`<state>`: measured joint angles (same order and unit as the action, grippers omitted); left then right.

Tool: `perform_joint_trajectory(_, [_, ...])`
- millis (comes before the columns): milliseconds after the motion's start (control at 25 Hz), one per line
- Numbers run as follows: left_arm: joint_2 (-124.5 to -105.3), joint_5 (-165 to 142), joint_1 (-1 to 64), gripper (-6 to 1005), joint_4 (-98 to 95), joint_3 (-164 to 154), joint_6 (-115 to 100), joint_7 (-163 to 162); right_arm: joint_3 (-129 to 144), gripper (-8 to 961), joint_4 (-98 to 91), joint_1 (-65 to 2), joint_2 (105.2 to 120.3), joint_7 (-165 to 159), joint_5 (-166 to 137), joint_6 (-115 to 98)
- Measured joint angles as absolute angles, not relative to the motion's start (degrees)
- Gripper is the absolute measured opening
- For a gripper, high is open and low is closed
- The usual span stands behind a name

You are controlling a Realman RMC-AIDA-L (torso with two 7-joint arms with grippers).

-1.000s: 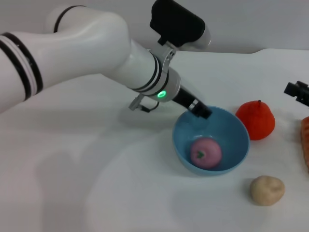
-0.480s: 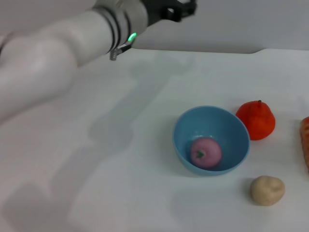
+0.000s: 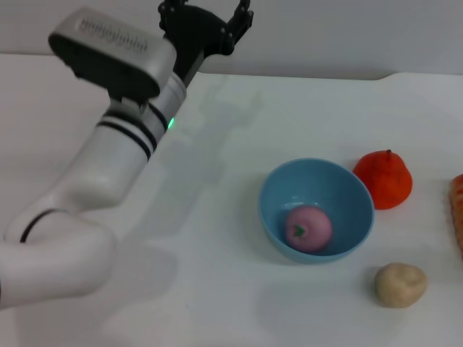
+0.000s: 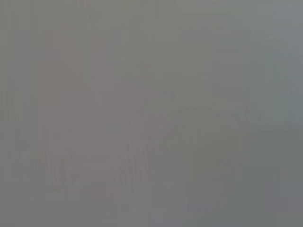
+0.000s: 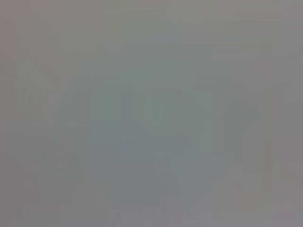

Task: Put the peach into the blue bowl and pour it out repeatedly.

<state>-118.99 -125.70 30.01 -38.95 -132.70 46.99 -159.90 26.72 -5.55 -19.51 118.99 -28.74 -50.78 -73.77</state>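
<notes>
The peach (image 3: 309,228) sits inside the blue bowl (image 3: 278,189) on the white surface (image 3: 217,289). The left gripper (image 3: 208,16) hangs high and far back, fingers spread wide and empty. Placing seems done: it has risen away from the bowl.

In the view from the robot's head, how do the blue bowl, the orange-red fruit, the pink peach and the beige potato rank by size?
Largest to smallest:
1. blue bowl
2. orange-red fruit
3. peach and potato: these look about alike, so I won't rank them.
</notes>
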Motion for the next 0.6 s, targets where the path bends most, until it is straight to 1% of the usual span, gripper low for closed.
perform_joint_trajectory(160, [-119.07,-123.17,29.37,773,-37.34,-136.34,47.93,-159.94,26.74,555,-1.06,-19.49,119.08,-28.05,-42.82,-74.8])
perform_joint_trajectory(600, [-119.05,-122.59,28.65,772,-36.61,-140.73,48.74,-163.67,26.86,554,0.5,-19.07,118.98,-27.56,-42.38,-74.03])
